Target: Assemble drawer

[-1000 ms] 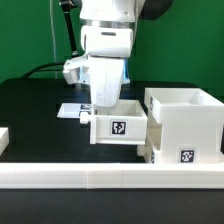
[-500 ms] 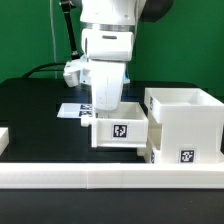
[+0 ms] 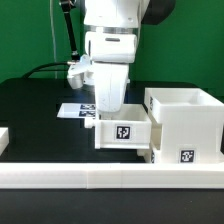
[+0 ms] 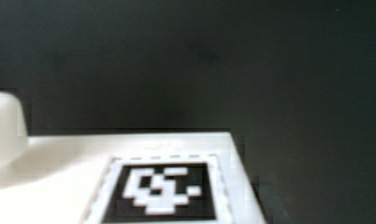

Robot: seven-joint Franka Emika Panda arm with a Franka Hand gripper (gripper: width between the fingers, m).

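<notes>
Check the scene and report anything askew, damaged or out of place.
Nothing stands out. The small tray sits level and square against the housing, both look undamaged, and the marker board lies flat on the table. The claw reaches down into the tray; its fingertips are hidden, so its grip cannot be judged.

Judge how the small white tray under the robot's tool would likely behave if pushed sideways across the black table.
The small tray looks like rigid, thin-walled plastic, so it probably slides as one stiff piece. Being open-topped and apparently hollow, it is likely light. It is low and broad, so tipping seems unlikely.
</notes>
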